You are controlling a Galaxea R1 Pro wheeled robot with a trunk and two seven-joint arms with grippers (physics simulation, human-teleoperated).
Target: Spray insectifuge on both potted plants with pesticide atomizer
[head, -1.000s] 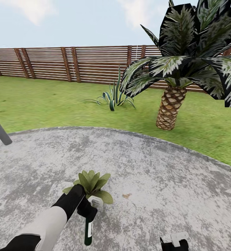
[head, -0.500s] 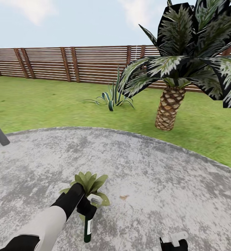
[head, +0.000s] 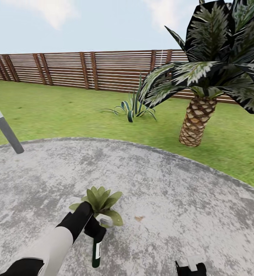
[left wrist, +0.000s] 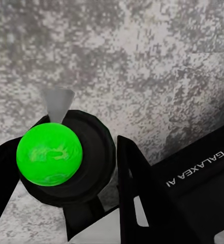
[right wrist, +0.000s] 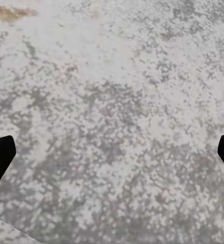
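**On the paving: atomizer held beside the near plant**

At the far left of the head view a grey lamp post (head: 6, 130) leans at the paving's edge, no part of the task. Toward the bottom left, the left arm reaches forward and its pincer (head: 95, 229) is clamped on the atomizer (head: 96, 251). The bottle's long axis runs nearly straight up and down in this view, with the body and white label hanging below the grip. The left wrist view looks along that axis onto one round end of the bottle, capped by a bright green ball (left wrist: 49, 153), with a dark finger (left wrist: 134, 188) close against its side.

Just beyond and a little to the right of the pincer sits a potted plant (head: 100, 201), its leaves touching or nearly touching the wrist in the head view; a small white part shows between pincer and leaves. I cannot tell which way the nozzle faces. Judging by this, the coming move turns on aiming the bottle's spraying end at the rosette.

Further right, the paving (head: 188, 199) is bare of any second pot. At the bottom, the right pincer (head: 191, 267) peeks in, idle and farther from the plant; the right wrist view shows its fingertips (right wrist: 0, 155) spread wide over stone.
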